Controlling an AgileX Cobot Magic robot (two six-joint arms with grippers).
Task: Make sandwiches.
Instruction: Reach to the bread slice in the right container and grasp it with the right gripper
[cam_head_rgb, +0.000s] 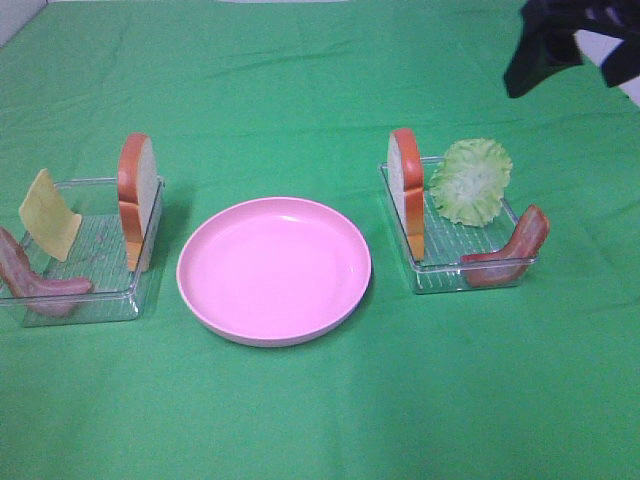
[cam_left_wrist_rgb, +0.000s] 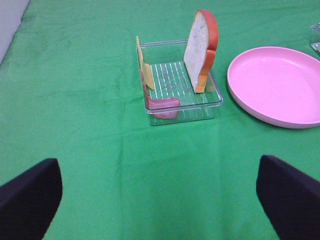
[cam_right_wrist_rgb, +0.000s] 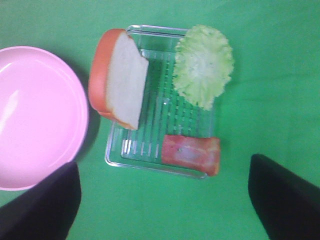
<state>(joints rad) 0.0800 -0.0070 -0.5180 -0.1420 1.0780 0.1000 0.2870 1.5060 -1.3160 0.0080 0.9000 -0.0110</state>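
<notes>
By L tray (cam_head_rgb: 85, 305) edge, bread (cam_head_rgb: 138, 195), plate (cam_head_rgb: 274, 268) apart

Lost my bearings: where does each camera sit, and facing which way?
Exterior high: high up, looks down on pink plate between cheese tray and lettuce tray; right arm's dark end shows.
Left wrist: on left arm, tilted down toward cheese tray; open jaws show.
Right wrist: on right arm, nearly straight down on lettuce tray; open jaws show.
Shared: all show the plate.
</notes>
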